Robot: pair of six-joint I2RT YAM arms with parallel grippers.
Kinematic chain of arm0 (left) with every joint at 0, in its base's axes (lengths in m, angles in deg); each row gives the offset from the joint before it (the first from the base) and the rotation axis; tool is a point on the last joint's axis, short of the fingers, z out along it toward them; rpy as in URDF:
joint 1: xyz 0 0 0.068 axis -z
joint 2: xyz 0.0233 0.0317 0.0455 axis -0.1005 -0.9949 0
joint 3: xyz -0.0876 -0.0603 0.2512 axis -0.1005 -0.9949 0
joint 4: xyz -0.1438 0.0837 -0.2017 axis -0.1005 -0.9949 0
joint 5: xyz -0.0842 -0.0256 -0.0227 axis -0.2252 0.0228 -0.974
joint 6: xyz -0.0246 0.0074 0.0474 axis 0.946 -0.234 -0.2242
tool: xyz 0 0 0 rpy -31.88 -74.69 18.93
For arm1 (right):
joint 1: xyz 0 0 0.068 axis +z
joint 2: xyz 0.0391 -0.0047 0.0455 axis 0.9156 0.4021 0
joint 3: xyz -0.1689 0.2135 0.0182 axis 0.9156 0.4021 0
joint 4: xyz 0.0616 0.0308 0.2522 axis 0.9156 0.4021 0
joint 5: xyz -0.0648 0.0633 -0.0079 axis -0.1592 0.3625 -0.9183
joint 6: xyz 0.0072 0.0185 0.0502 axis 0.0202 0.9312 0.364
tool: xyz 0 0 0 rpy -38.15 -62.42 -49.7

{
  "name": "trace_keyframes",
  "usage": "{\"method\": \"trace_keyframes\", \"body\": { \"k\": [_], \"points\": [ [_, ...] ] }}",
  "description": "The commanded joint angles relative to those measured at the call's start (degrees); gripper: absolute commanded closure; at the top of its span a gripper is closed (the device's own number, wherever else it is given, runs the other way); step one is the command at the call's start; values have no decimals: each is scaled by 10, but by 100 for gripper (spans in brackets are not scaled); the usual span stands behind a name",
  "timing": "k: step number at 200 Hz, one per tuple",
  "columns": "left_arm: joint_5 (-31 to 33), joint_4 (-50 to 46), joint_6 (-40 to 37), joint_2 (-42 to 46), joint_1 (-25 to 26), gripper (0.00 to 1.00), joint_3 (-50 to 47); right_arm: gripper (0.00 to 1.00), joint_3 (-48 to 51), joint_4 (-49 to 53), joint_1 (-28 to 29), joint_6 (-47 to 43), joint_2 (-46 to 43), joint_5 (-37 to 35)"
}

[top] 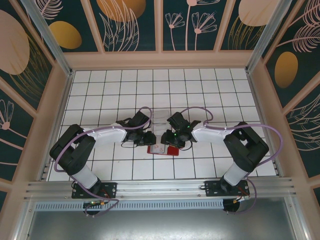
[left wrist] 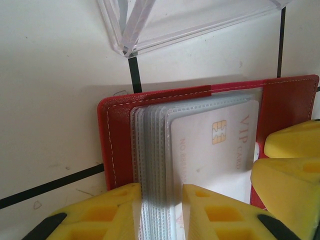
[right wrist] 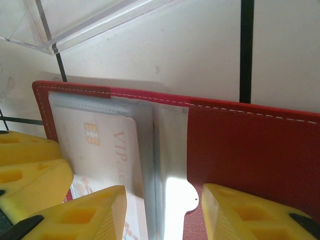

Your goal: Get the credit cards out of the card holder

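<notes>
Listing near to far: left gripper (left wrist: pixel 161 202) open over the clear sleeve stack (left wrist: pixel 150 150) of the open red card holder (left wrist: pixel 117 130). Right gripper (right wrist: pixel 162 200) released, jaws astride one sleeve flap (right wrist: pixel 172 165). Pale VIP credit card (left wrist: pixel 210 145) pocketed inside. Holder lies at bench (left wrist: pixel 50 100) centre. Clear plastic tray (left wrist: pixel 200 20) at 12 o'clock, just beyond.

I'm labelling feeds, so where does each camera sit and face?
Top external: above and behind, looking down on white tiled table; left arm and right arm show.
Left wrist: on its arm, looking down past the yellow left claw at the open red card holder.
Right wrist: likewise, past the right claw.
Shared: pale VIP credit card.
</notes>
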Motion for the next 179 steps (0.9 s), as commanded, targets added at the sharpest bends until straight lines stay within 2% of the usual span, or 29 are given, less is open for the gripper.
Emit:
{"method": "trace_keyframes", "body": {
  "k": [1,71,145,165,179],
  "points": [
    [0,-17,-4,9,2,71,-3,56,-13,26,6,4,16,-21],
    [0,-20,-5,8,2,71,-4,65,-17,39,10,0,32,-34],
    [2,-21,-4,5,2,71,-5,81,-19,43,11,2,25,-44],
    [2,-22,-4,6,2,71,-4,81,-21,43,11,4,11,-49],
    [3,-24,-5,7,2,72,-3,78,-24,46,11,4,-3,-54]
  ]
}}
